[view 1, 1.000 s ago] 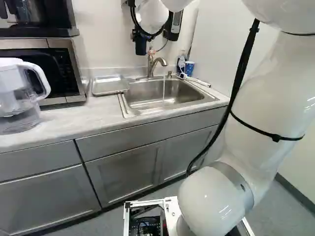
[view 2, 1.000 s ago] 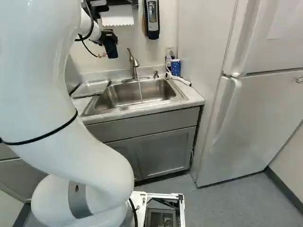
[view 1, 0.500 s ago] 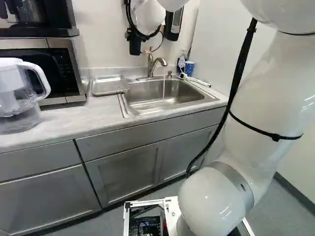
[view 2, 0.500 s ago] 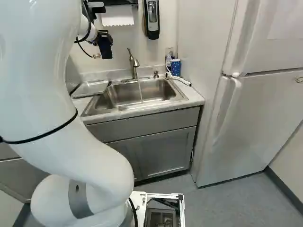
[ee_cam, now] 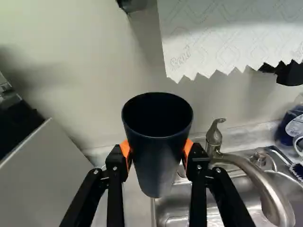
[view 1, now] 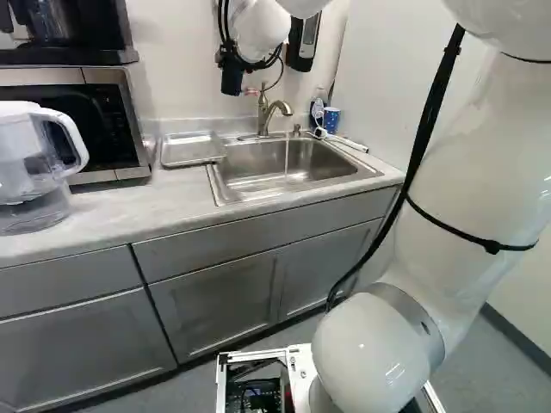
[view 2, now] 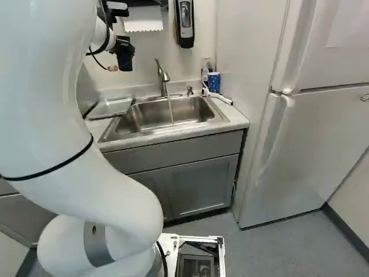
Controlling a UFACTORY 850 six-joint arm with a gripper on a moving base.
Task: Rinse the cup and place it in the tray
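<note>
Our black tool (view 2: 119,44) is clamped on a dark blue cup (ee_cam: 158,163), its two orange pads (ee_cam: 124,147) pressing from opposite sides. We see into the cup's open mouth in the wrist view; it is held roughly upright, raised in the air near the wall, with the faucet (view 1: 275,110) close beside it.

A stream of water (view 1: 287,157) falls from the faucet into the stainless steel sink (view 1: 258,181), set in a pale counter (view 1: 129,206). Just beside the sink, at its left in the left base view, a shallow metal tray (view 1: 191,150) lies on the counter.

Behind the sink's far corner we find another cup, bright blue with a pattern (view 1: 331,120), and a bottle (ee_cam: 289,126). A clear pitcher (view 1: 34,163) and a microwave (view 1: 108,120) are at the left of the left base view. A paper towel (view 2: 143,19) hangs near a wall dispenser (view 2: 185,24), and a white refrigerator (view 2: 305,150) fills the right of the right base view.
</note>
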